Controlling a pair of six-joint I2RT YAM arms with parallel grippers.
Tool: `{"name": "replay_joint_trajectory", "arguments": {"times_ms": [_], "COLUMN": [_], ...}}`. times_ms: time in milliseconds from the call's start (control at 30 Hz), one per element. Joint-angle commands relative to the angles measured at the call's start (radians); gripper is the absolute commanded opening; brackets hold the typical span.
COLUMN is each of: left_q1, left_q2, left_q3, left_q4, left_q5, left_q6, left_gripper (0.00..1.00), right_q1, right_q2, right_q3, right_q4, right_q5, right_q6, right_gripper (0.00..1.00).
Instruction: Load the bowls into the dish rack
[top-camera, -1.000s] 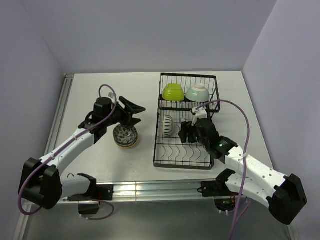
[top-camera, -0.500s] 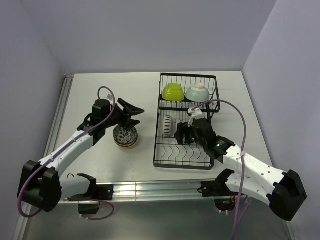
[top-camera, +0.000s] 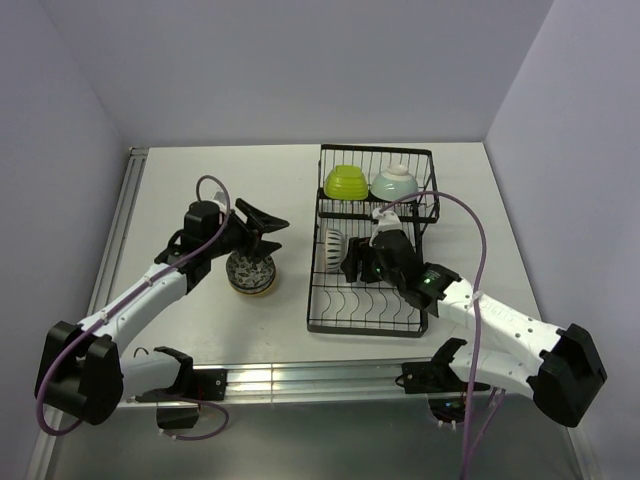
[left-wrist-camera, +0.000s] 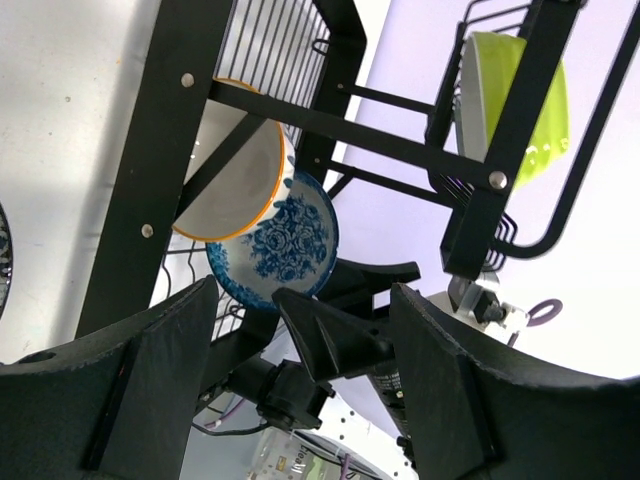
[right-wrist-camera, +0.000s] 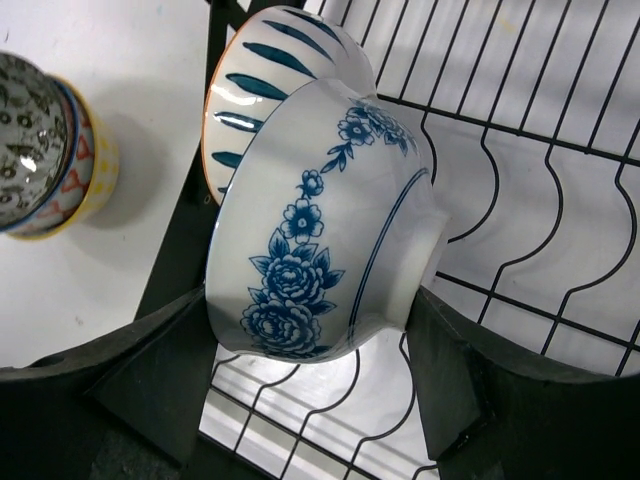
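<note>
My right gripper (top-camera: 364, 262) (right-wrist-camera: 316, 352) is shut on a white bowl with blue flowers (right-wrist-camera: 320, 220), holding it on edge over the plate slots of the black dish rack (top-camera: 365, 326). It sits right beside a white striped bowl (top-camera: 333, 246) (right-wrist-camera: 282, 72) that stands in the slots. A lime green bowl (top-camera: 346, 183) and a pale mint bowl (top-camera: 395, 183) rest in the raised basket section. My left gripper (top-camera: 264, 222) (left-wrist-camera: 305, 385) is open and empty, just above a stack of patterned bowls (top-camera: 250, 272) on the table left of the rack.
The rack's left rail (left-wrist-camera: 170, 150) fills the left wrist view, with the striped bowl (left-wrist-camera: 228, 170), blue flower bowl (left-wrist-camera: 278, 245) and lime bowl (left-wrist-camera: 510, 95) behind it. The bowl stack (right-wrist-camera: 40, 150) lies close to the rack's left edge.
My right gripper has carried the blue flower bowl left and a little farther back, up against the striped bowl. The left arm has hardly moved.
</note>
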Motion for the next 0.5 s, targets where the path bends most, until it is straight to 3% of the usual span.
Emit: {"name": "replay_joint_trajectory", "arguments": {"times_ms": [0,300,467], "left_q1": [0.009,0.031,0.029], "left_q2": [-0.036,-0.055,-0.128], "left_q3": [-0.005,-0.036,-0.100], "left_q4": [0.060,0.071,0.151], "left_q5": [0.023,0.055,0.037], "left_q6": [-0.016,-0.006,0.015], "left_gripper": [0.75,0.74,0.68], "right_q1": [-0.001,-0.001,-0.001], "right_q2": [0.068,0.041,-0.012], "right_q3": [0.010,0.016,0.004], "right_q4": [-0.087,-0.124,-0.162], "right_q5": [0.017,0.055,0.112], "right_q6": [0.107,0.099,0.115], "right_gripper": [0.00,0.00,0.00]}}
